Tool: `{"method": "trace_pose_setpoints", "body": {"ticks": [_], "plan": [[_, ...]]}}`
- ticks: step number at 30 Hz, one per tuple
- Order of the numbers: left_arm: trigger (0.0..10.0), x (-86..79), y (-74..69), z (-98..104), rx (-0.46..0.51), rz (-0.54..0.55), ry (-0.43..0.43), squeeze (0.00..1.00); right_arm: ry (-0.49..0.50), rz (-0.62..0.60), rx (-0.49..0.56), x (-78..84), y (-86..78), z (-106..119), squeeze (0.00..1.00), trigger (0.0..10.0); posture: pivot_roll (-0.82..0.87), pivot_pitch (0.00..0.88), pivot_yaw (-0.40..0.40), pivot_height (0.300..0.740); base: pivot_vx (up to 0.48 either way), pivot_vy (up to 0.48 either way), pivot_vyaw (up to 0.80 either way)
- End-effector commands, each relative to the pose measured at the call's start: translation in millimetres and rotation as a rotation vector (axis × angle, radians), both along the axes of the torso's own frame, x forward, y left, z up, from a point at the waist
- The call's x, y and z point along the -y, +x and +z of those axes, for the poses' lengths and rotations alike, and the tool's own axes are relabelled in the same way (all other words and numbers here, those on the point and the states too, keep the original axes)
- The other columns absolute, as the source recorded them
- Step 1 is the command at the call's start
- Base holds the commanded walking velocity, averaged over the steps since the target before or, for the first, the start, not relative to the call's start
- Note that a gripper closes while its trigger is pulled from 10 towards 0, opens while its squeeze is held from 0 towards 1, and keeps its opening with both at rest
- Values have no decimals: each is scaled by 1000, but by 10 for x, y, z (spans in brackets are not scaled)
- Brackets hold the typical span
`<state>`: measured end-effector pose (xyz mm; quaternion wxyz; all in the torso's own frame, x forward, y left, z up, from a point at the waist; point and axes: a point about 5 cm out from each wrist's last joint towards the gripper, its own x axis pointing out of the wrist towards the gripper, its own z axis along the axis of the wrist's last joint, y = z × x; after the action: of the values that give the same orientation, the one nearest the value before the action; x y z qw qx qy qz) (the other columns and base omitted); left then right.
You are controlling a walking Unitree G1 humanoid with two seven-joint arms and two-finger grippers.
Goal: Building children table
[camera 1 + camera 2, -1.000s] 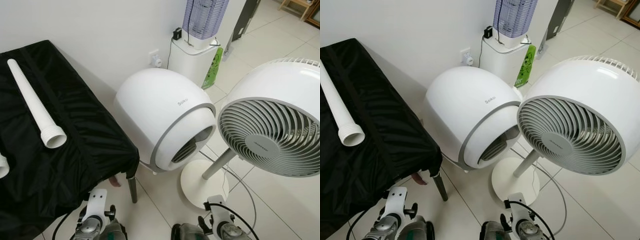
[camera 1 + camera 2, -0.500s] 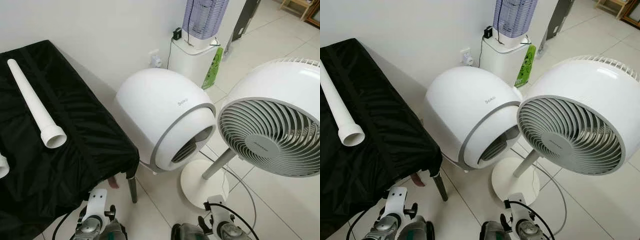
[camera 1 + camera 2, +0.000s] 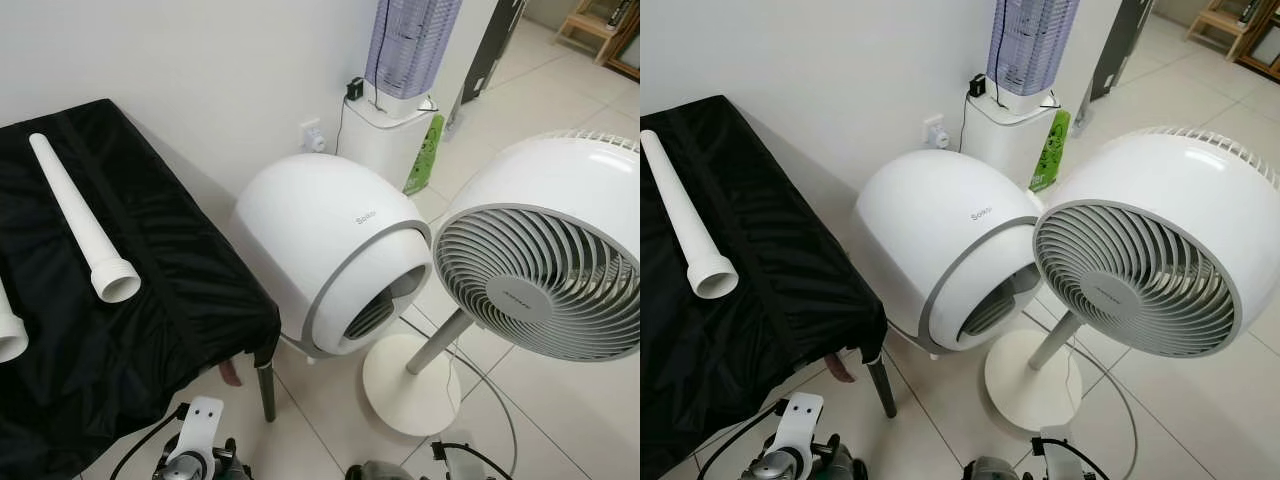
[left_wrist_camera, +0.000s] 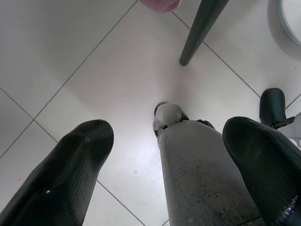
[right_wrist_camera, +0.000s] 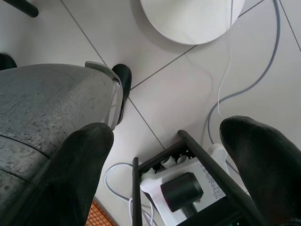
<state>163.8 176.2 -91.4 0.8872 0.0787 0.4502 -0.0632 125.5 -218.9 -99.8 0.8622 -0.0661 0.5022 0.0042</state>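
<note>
Your view has tilted up since a second ago; nothing on the desk moved. One white table leg lies on the black cloth, forward-left of your left gripper, threaded end toward you. Both jaws hang open and empty by the floor. A second leg is cut off.
</note>
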Motion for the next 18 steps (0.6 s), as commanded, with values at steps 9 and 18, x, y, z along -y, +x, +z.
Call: {"method": "trace_pose_setpoints", "body": {"ticks": [9,18], "plan": [[10000,26,-78,-39,-39,-17,-12,0,20,-19,-1,-24,-9,-8,0,10000,17,0,-27,740,0,0,0],[10000,72,-80,-37,-26,-56,-9,0,3,10,3,8,-18,-1,0,10000,-9,0,-51,740,0,0,0]]}}
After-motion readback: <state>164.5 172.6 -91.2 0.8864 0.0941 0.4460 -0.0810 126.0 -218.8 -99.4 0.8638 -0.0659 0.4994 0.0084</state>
